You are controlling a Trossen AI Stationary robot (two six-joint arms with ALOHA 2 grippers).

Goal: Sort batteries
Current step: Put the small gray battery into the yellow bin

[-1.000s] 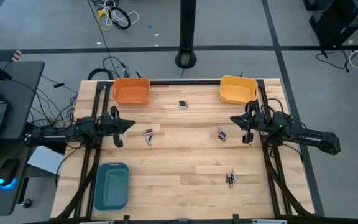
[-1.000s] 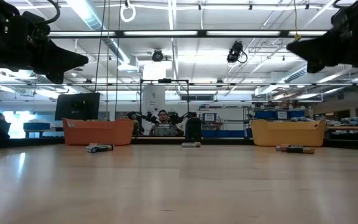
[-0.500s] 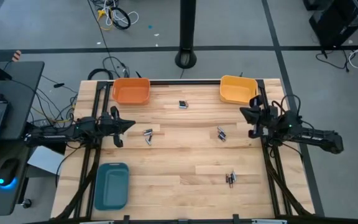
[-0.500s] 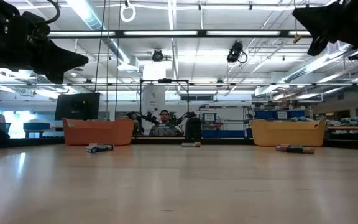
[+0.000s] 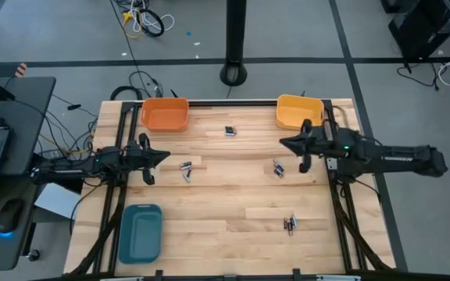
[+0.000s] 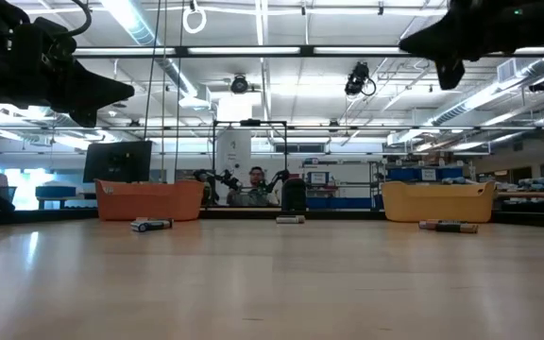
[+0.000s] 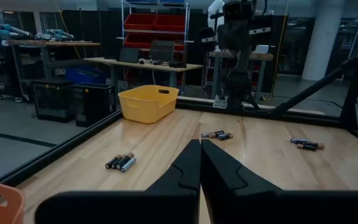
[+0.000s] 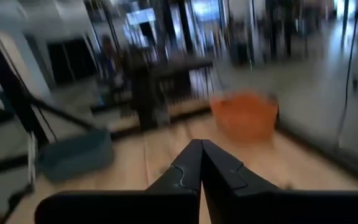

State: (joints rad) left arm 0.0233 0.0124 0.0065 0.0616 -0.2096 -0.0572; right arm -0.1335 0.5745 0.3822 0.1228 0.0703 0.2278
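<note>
Batteries: four small clusters of dark and silvery cylinders lying loose on the wooden table [image 5: 233, 199]. One cluster [image 5: 186, 168] sits just ahead of my left gripper [image 5: 148, 158]; one cluster [image 5: 277, 168] lies beside my right gripper [image 5: 301, 152]; another cluster rests between the two far bins; the last cluster [image 5: 290, 225] lies near the front right. All are too small for any label or brand to be read, and how many each group holds is hard to tell.

Bins: orange bin [image 5: 165, 114] and yellow bin [image 5: 298, 112] at the far edge, teal bin [image 5: 139, 232] at the front left; all smooth plastic with rounded corners.

My left gripper hangs over the table's left edge, fingers [image 7: 188, 171] pressed together, holding nothing. My right gripper hangs over the right side, just in front of the yellow bin, fingers [image 8: 194, 165] also pressed together and empty; its own view is blurred, showing orange and teal shapes.
</note>
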